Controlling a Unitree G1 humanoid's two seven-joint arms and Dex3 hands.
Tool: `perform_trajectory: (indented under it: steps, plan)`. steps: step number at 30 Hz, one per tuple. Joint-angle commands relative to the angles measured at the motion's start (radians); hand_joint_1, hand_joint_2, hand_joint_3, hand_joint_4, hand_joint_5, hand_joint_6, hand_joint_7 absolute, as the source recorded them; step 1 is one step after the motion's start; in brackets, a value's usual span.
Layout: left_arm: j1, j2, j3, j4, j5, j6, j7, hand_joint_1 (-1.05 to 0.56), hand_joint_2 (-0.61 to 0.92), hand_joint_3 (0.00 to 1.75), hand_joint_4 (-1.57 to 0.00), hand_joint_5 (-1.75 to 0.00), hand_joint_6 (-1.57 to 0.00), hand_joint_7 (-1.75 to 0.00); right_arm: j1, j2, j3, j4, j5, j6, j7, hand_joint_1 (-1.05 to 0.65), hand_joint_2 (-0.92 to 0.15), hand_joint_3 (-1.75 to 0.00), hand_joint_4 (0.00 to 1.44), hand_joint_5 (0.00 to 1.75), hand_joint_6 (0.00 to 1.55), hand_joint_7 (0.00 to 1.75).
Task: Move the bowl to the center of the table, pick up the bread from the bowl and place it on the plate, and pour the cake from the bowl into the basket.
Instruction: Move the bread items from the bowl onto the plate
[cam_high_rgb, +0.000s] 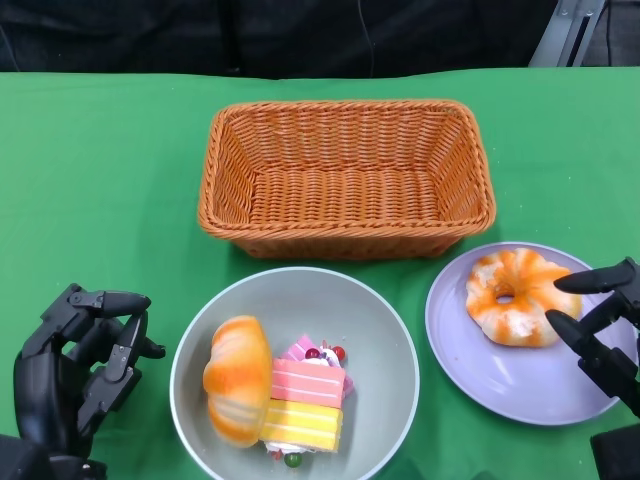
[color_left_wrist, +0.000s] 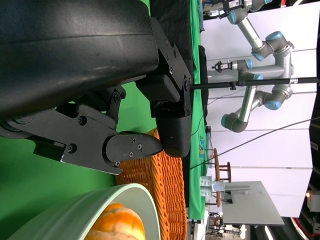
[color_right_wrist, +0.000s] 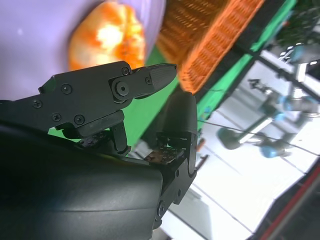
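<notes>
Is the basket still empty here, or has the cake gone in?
Empty. The head view shows only bare weave inside the basket; the cake lies in the bowl beside a bread.

No legible txt, labels or nos. anywhere; bkgd probably too blurry.

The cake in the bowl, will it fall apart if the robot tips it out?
Maybe. The cake looks like stacked pink and yellow layers with small berries on top, so those could scatter. It leans on the bread, which might tumble out too.
</notes>
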Motion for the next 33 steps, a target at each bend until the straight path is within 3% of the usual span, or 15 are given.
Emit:
perform_trajectory:
  steps: [1,8,17,28,33]
  plan:
    - [0.006,0.023,0.002,0.002,0.004,0.002,0.007,-0.2,0.89,0.41,-0.79,-1.52,-0.83,-1.17,0.044,0.009,-0.013,-0.097,0.044,-0.018,0.061,-0.36,-0.92,-0.06,0.69,1.61,0.52,1.07]
    - [0.006,0.02,0.001,-0.002,-0.003,0.008,-0.001,-0.2,0.89,0.42,-0.79,-1.5,-0.83,-1.16,0.111,0.025,0.001,-0.304,0.078,0.055,0.224,-0.34,-0.92,-0.05,0.69,1.59,0.54,0.98]
    - [0.009,0.016,-0.003,-0.004,0.003,-0.008,0.01,-0.21,0.88,0.41,-0.79,-1.51,-0.84,-1.15,0.13,0.038,0.033,-0.449,0.066,0.13,0.385,-0.36,-0.9,0.0,0.75,1.33,0.68,0.66]
    - [0.012,0.016,-0.01,-0.002,0.023,-0.014,0.035,-0.21,0.89,0.41,-0.78,-1.51,-0.84,-1.17,0.115,0.041,0.074,-0.557,0.074,0.175,0.533,-0.42,-0.87,0.0,0.58,0.87,0.76,0.22]
    - [0.01,0.017,-0.013,0.003,0.041,-0.014,0.057,-0.21,0.9,0.39,-0.79,-1.5,-0.84,-1.18,0.118,0.049,0.086,-0.615,0.08,0.201,0.576,-0.46,-0.87,0.0,0.54,0.84,0.72,0.13]
